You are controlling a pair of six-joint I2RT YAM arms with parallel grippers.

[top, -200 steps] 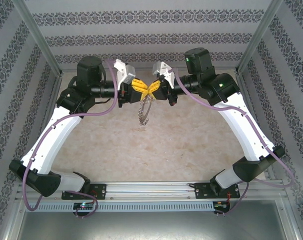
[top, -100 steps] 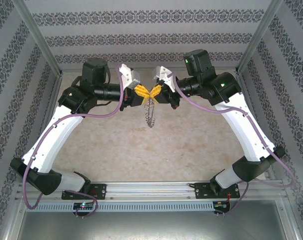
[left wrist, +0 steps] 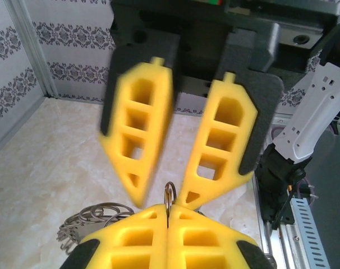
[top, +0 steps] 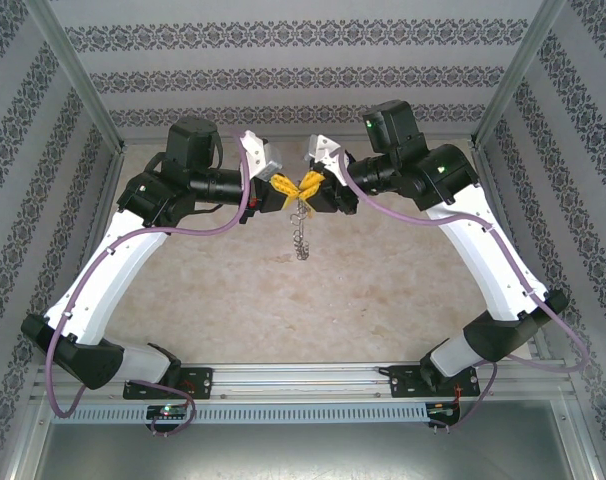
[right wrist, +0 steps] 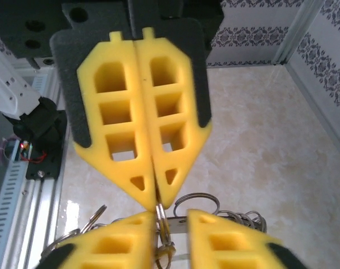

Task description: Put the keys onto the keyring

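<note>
Both grippers meet tip to tip above the middle of the table. My left gripper [top: 286, 187] [left wrist: 169, 208] is shut on a small loop of the keyring [left wrist: 169, 195]. The rest of the keyring [top: 301, 236] dangles below as a thin grey coil. My right gripper [top: 310, 185] [right wrist: 173, 216] faces it with its jaws apart, the pinched loop [right wrist: 161, 221] lying against its left finger. A small dull-yellow piece [right wrist: 162, 252] hangs low on that loop and looks like the head of one of the keys; its blade is hidden.
More grey rings of the bunch [right wrist: 243, 216] [left wrist: 91, 216] hang behind the fingers. The beige marble table [top: 383, 280] lies below, with patterned walls on three sides and a metal rail [top: 303, 378] at the near edge.
My left gripper has closed onto the ring's loop and my right gripper has opened. Both wrists have sunk slightly, and the hanging ring has swung edge-on.
</note>
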